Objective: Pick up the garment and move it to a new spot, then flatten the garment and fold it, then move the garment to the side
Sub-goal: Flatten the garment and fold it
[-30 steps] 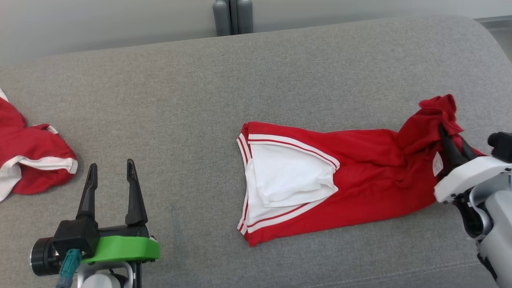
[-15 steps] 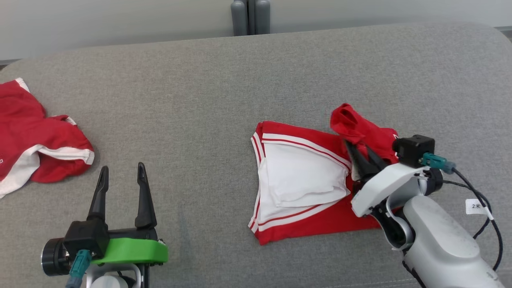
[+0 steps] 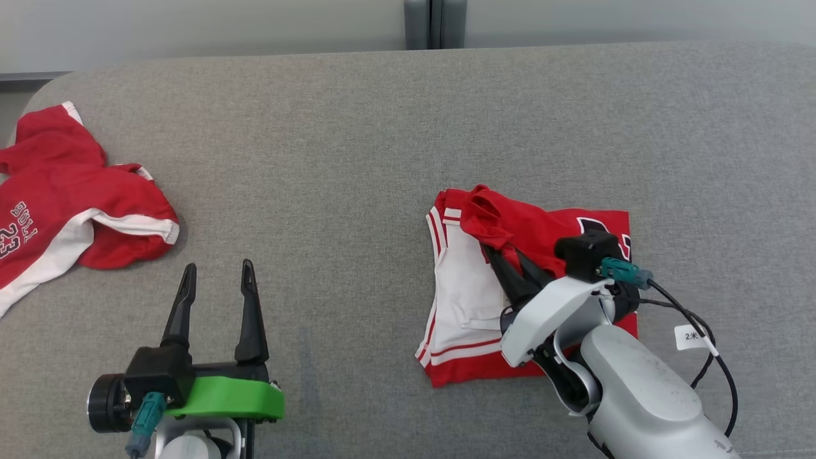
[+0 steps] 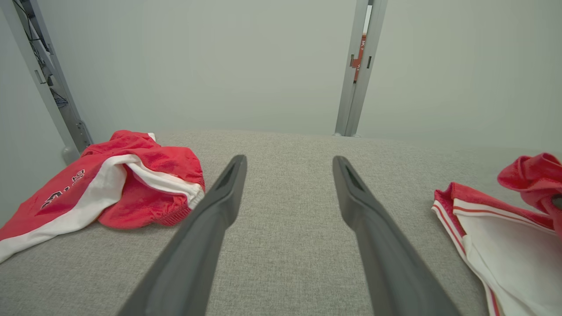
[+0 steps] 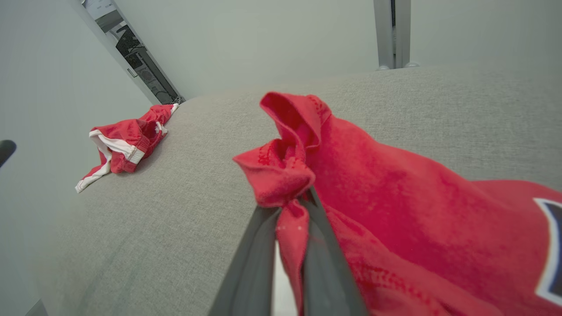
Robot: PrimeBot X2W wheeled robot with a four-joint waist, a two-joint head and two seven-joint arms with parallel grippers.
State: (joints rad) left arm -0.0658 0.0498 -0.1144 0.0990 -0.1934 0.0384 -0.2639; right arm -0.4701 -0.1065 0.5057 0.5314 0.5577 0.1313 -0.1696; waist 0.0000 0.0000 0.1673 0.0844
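Observation:
The garment [image 3: 542, 229] is a red jersey with white panels and striped trim, lying right of centre on the grey cushion [image 3: 357, 159]. Its right half is doubled over leftward onto the rest. My right gripper [image 3: 497, 252] is shut on a bunched red corner of it, held just above the white panel; the right wrist view shows that cloth [image 5: 285, 175] pinched between the fingers. My left gripper [image 3: 217, 277] stands open at the lower left, nothing between its fingers, well apart from the garment [image 4: 505, 228].
A second red and white jersey [image 3: 70, 204] lies crumpled at the cushion's left end, also in the left wrist view [image 4: 109, 180]. A grey post [image 3: 435, 24] rises behind the cushion's back edge. Bare cushion lies between the two garments.
My right gripper has carried the garment's right end leftward over the rest, folding it roughly in half. The camera has shifted, so the whole scene sits further right. The left gripper stays open.

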